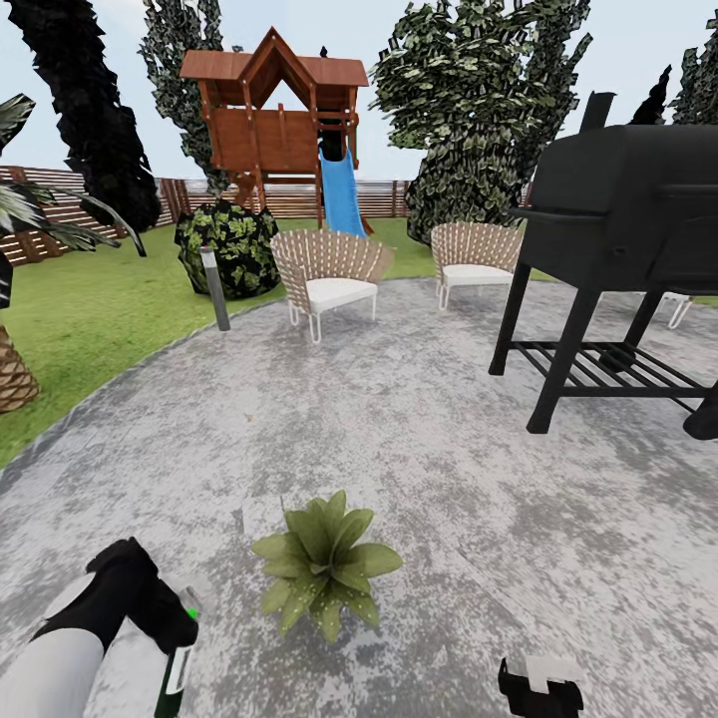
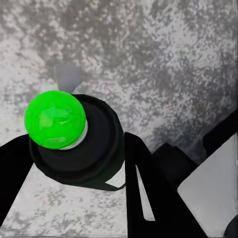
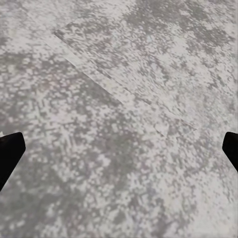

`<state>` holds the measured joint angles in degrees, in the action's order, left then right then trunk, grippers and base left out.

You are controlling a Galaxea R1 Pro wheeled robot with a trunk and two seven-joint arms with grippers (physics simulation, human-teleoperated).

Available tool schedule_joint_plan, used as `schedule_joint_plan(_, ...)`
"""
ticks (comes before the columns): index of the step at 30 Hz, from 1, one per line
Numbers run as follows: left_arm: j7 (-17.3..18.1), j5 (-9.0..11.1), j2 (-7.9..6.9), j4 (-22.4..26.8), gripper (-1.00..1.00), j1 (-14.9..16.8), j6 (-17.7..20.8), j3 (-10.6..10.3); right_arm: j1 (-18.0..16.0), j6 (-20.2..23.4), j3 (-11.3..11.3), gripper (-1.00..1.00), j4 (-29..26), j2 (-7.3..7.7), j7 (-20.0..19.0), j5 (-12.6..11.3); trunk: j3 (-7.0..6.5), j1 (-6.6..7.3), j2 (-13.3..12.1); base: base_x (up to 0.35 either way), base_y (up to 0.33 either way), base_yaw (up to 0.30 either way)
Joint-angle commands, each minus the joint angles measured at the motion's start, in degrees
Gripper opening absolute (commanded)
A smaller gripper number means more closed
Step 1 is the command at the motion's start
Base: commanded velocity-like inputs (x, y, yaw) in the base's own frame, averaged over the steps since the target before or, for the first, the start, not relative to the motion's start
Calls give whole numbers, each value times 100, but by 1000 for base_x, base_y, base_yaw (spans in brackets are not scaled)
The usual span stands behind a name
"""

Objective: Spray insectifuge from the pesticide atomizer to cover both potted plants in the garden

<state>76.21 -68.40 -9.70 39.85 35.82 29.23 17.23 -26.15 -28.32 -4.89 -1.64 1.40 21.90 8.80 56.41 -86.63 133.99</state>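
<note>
One potted plant (image 1: pixel 324 568), a low rosette of olive-green leaves, sits on the grey mottled patio (image 1: pixel 419 439) just ahead of me. The second plant is out of view. My left gripper (image 1: pixel 170 643) is low at the left, beside the plant, shut on the pesticide atomizer (image 1: pixel 179 666). In the left wrist view the atomizer (image 2: pixel 94 148) stands between the black fingers (image 2: pixel 146 188), its bright green cap (image 2: pixel 55 119) facing the camera. My right gripper (image 1: pixel 538 686) hangs low at the right, open over bare paving, its fingertips (image 3: pixel 10 148) wide apart.
A black grill (image 1: pixel 628 219) on legs stands at the right. Two wicker chairs (image 1: pixel 329 269) (image 1: pixel 474 254) sit at the patio's far edge, with a grey bollard lamp (image 1: pixel 214 289) and shrub (image 1: pixel 229 244) left of them. Lawn (image 1: pixel 90 309), a wooden playhouse (image 1: pixel 274 110) and a fence lie beyond.
</note>
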Motion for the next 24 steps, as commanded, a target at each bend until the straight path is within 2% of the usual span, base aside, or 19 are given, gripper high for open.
schedule_joint_plan(1,155,-161,4,5,-100,92,63,18,-4,-15,-47,100,6,0,17,61,6,1,2,0,0,0)
schedule_joint_plan(4,899,-809,41,9,-100,403,73,17,-4,-15,-47,100,-6,-8,18,52,6,1,2,20,0,0)
schedule_joint_plan(5,988,-885,58,11,-100,423,72,17,-4,-15,-47,100,-9,-11,21,48,6,1,2,188,0,0)
schedule_joint_plan(7,1065,-951,91,9,-100,440,60,17,-4,-15,-47,100,-11,-9,23,44,6,1,2,275,46,-105)
schedule_joint_plan(12,1089,-966,106,5,-100,391,34,4,-4,-15,-47,100,-11,-8,24,43,6,1,2,265,90,-234)
schedule_joint_plan(14,1089,-967,99,5,-100,381,32,-128,-4,-15,-47,100,-11,-8,26,43,6,1,2,63,4,-63)
schedule_joint_plan(15,1092,-970,93,5,-100,370,50,-408,-4,-15,-47,100,-11,-8,29,43,6,1,2,16,1,-16)
schedule_joint_plan(16,1097,-966,91,3,-100,366,81,-596,-4,-15,-47,100,-11,-11,32,43,6,1,2,127,0,-3)
schedule_joint_plan(19,1098,-965,91,2,-100,365,90,-630,-4,-15,-47,100,-11,-11,32,43,5,1,2,246,-36,-44)
schedule_joint_plan(24,1098,-965,91,0,-100,365,82,-639,-4,-15,-47,100,-11,-16,33,43,-11,1,2,217,-234,-164)
